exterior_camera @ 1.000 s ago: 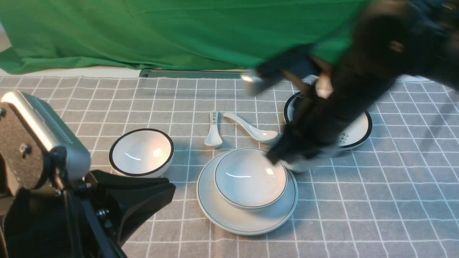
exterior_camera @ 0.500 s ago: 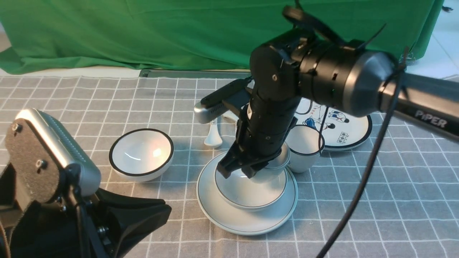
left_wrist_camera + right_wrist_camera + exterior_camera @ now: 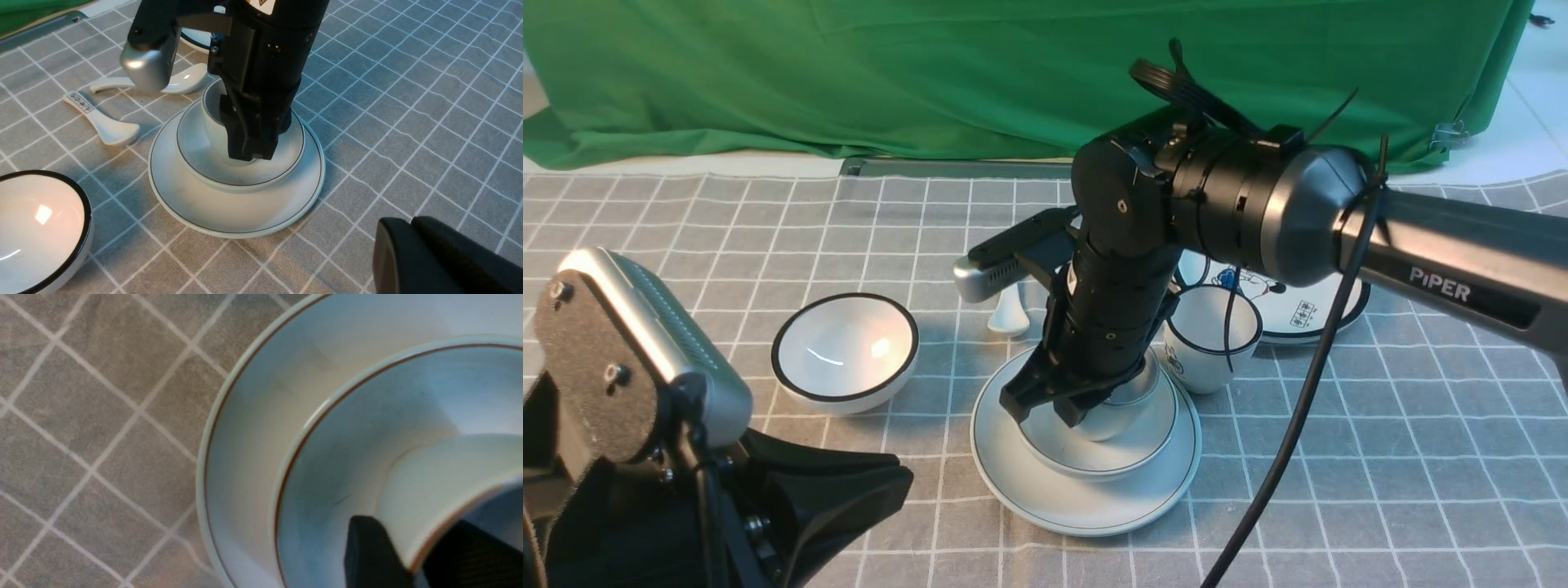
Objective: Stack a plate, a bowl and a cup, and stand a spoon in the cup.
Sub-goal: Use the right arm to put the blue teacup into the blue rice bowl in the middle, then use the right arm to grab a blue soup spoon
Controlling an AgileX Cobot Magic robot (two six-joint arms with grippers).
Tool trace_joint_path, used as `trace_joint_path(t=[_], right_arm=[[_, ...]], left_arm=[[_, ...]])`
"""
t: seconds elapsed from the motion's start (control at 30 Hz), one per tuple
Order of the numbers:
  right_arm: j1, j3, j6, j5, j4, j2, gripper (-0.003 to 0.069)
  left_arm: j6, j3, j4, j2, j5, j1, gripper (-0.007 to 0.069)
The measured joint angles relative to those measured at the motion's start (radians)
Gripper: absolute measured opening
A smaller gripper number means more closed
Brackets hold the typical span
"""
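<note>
Standing upright in the bowl (image 3: 351, 428), itself on the plate (image 3: 253, 428): the cup (image 3: 433, 473). Right gripper (image 3: 1045, 406): one finger inside the cup wall, one outside; whether clamped or released cannot be told. Left gripper (image 3: 402, 230): closed, empty, well apart. Spoon (image 3: 186, 81): lying just beyond the plate. Risk: a finger dragging the wall on withdrawal would likely tip the cup over in the bowl.

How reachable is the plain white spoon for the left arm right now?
Probably not cleanly. The plain white spoon lies beyond the plate; the right arm stands over that plate, its wrist camera hanging over the spoon. The left arm would likely bump it.
</note>
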Motion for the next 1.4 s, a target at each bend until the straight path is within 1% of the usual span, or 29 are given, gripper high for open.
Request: trace_joint_path(t=[0.07, 0.1, 0.2, 0.3, 0.43, 0.47, 0.5, 0.57, 0.63, 0.7, 0.73, 0.8, 0.87, 0.93, 1.07, 1.2, 1.4], right_arm=[[0.000, -0.007, 0.006, 0.006, 0.000, 0.001, 0.0419], [0.000, -0.017, 0.006, 0.010, 0.000, 0.001, 0.0465], [0.000, -0.048, 0.005, 0.024, 0.000, -0.010, 0.0519], [-0.001, -0.094, 0.005, 0.035, -0.009, -0.046, 0.0512], [-0.018, -0.165, 0.005, 0.071, -0.050, -0.094, 0.0438], [-0.045, -0.210, 0.003, 0.103, -0.063, -0.101, 0.0382], [-0.068, -0.230, -0.008, 0.118, -0.066, -0.101, 0.0353], [-0.114, -0.256, -0.033, 0.128, -0.068, -0.087, 0.0321], [-0.154, -0.291, -0.064, 0.133, -0.059, -0.060, 0.0305], [-0.214, -0.360, -0.118, 0.160, -0.016, 0.012, 0.0298], [-0.222, -0.374, -0.126, 0.167, -0.007, 0.026, 0.0297], [-0.262, -0.462, -0.180, 0.201, 0.058, 0.104, 0.0295], [-0.285, -0.523, -0.211, 0.212, 0.100, 0.171, 0.0295], [-0.296, -0.597, -0.240, 0.212, 0.135, 0.234, 0.0313], [-0.299, -0.693, -0.275, 0.212, 0.172, 0.333, 0.0428], [-0.299, -0.714, -0.329, 0.184, 0.202, 0.384, 0.0491], [-0.299, -0.714, -0.391, 0.090, 0.210, 0.436, 0.0503]], left_arm=[[0.000, 0.000, 0.000, 0.000, 0.000, 0.000, 0.0010], [0.000, 0.000, 0.000, 0.000, 0.000, 0.000, 0.0010], [0.000, 0.000, 0.000, 0.000, 0.000, 0.000, 0.0010], [0.000, 0.000, 0.000, 0.000, 0.000, 0.000, 0.0010], [-0.005, 0.000, 0.000, 0.000, 0.001, 0.000, 0.0010], [-0.026, 0.000, 0.000, 0.000, 0.004, 0.000, 0.0010], [-0.032, 0.000, 0.004, 0.000, 0.004, 0.000, 0.0010], [-0.052, 0.000, 0.021, 0.000, 0.004, 0.000, 0.0010], [-0.090, 0.000, 0.065, 0.000, 0.005, 0.000, 0.0010], [-0.148, -0.007, 0.128, 0.000, 0.029, 0.000, 0.0010], [-0.148, -0.008, 0.133, 0.000, 0.032, 0.000, 0.0010], [-0.191, -0.022, 0.173, 0.000, 0.065, 0.000, 0.0010], [-0.204, -0.028, 0.185, 0.000, 0.074, 0.000, 0.0010], [-0.209, -0.032, 0.190, 0.000, 0.084, 0.000, 0.0010], [-0.209, -0.033, 0.190, 0.000, 0.113, 0.000, 0.0010], [-0.211, -0.034, 0.189, 0.000, 0.150, 0.000, 0.0010], [-0.211, -0.034, 0.187, 0.000, 0.167, 0.000, 0.0010]])
